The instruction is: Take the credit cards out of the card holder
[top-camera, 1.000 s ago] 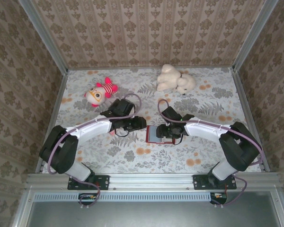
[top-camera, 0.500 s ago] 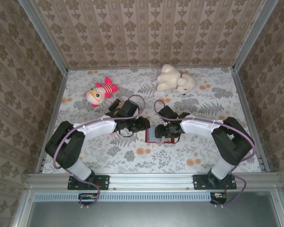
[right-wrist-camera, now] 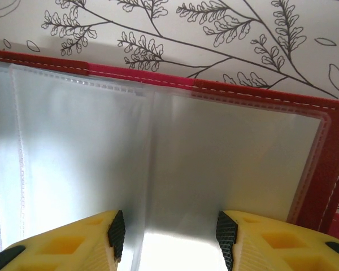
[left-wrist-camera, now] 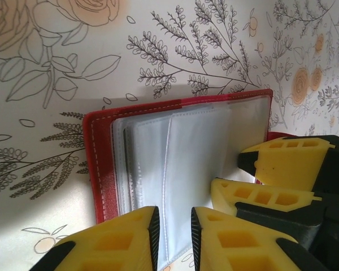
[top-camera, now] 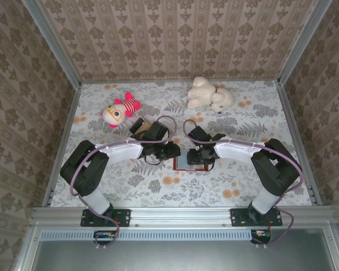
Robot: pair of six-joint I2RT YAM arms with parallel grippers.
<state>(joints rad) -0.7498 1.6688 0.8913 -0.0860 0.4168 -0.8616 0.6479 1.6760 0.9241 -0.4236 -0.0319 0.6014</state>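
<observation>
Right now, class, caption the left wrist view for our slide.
Left gripper, jaws narrowly apart, over the open card holder beside right gripper.

The wallet [left-wrist-camera: 99, 164] is red with pale stitching and cloudy grey-white pockets [left-wrist-camera: 198, 147], the table [left-wrist-camera: 22, 118] white with black-line leaves and orange roses, the left gripper [left-wrist-camera: 175, 228] yellow with black pads.

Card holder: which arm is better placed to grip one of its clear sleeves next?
Probably the right. The left gripper has its jaws narrowly apart above the clear sleeves of the card holder, so closing wouldn't pinch one yet. The right gripper is half open and closing over the pages.
</observation>
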